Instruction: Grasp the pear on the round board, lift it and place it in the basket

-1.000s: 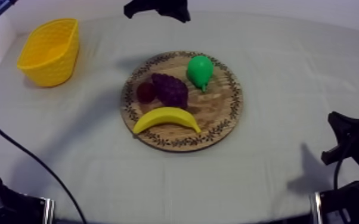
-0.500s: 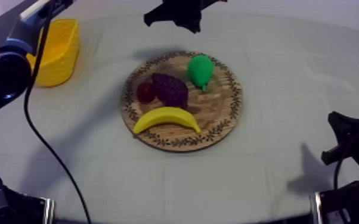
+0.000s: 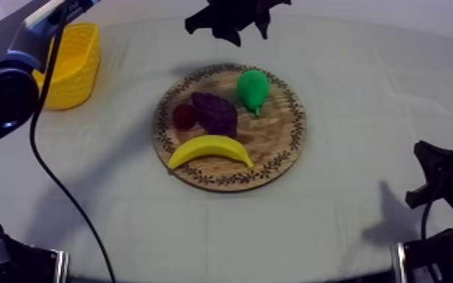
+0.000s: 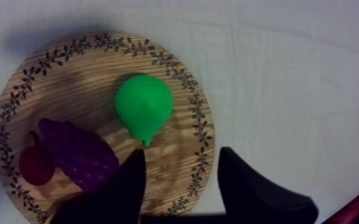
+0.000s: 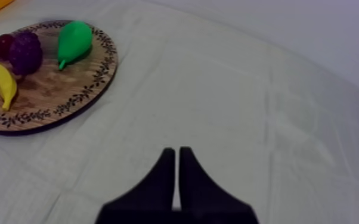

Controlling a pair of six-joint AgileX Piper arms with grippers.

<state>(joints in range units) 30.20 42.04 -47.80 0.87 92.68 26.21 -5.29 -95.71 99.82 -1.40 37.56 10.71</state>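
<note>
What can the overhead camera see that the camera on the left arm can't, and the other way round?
The top view takes in the yellow basket at the table's far left and the whole banana. The left wrist view gives the left claw close up, open and empty, with the pear just ahead of it. Both share the wooden board, the pear, the bunch of grapes and the small red fruit.
</note>
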